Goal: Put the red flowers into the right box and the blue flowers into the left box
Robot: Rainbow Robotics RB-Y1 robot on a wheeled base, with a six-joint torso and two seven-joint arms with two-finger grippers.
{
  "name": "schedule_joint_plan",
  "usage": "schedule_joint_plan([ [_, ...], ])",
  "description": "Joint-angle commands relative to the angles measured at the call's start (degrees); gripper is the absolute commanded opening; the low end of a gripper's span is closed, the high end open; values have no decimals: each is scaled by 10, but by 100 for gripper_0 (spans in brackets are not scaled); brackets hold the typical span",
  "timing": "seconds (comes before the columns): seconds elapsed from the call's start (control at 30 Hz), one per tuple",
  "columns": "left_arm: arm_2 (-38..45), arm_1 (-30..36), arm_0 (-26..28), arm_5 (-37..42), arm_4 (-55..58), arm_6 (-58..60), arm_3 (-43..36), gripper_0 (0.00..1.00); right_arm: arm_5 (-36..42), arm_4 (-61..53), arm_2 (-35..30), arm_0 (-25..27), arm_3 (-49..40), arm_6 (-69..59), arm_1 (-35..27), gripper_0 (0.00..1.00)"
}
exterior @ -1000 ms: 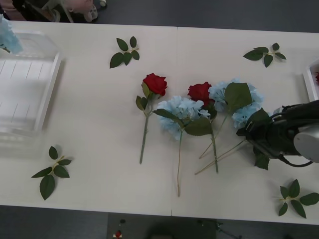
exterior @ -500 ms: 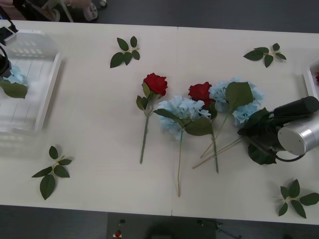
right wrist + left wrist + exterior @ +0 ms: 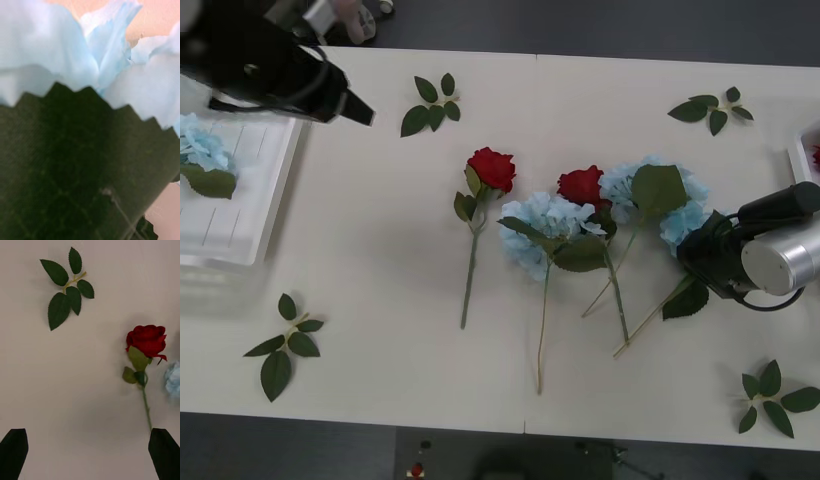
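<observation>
The right gripper [image 3: 702, 262] sits at four o'clock on the table, buried in the pale-blue hydrangea-like flower [image 3: 680, 222] at the right end of the cluster; its wrist view shows a big dark green serrated leaf [image 3: 82, 165] pressed close against the lens with blue petals [image 3: 48, 41] beyond, and I cannot tell whether the fingers have closed. The smart play here is to clamp the tan stem [image 3: 650, 315], not the leaf, and lift straight up so the neighbouring deep-red rose [image 3: 582, 185] isn't dragged. Up at eleven o'clock the left gripper [image 3: 360, 110] hovers wide open and empty, black fingertips [image 3: 15, 450] spread, looking down on the single red rose [image 3: 147, 339] and a loose green leaf sprig [image 3: 66, 287]. One blue flower [image 3: 202, 148] already lies in the translucent white ribbed tray [image 3: 275, 190] at nine o'clock; the white tray rim [image 3: 802, 165] shows at three. The white tabletop [image 3: 380, 260] carries scattered sprigs, dark floor beyond.
</observation>
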Motion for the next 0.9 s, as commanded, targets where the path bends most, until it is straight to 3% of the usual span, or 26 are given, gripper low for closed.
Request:
schedule_joint_plan([
  [0.03,-22,-76,74,-75,-93,27,-54,95,-10,8,-4,-4,7,27,1,0],
  [0.2,-75,-148,81,-163,-164,26,-20,97,-6,-29,-64,-3,-7,95,-14,0],
  [0.33,-117,-202,58,-178,-212,27,30,97,31,-86,-141,-3,-26,199,-37,0],
  [0.6,-191,-268,30,-241,-278,25,119,97,145,-265,-313,-3,-35,590,-75,0],
  [0.7,-202,-283,18,-243,-287,26,141,97,146,-364,-336,-4,-31,697,-75,0],
  [0.9,-203,-290,16,-243,-321,25,145,97,76,-535,-326,-8,-40,843,-64,0],
])
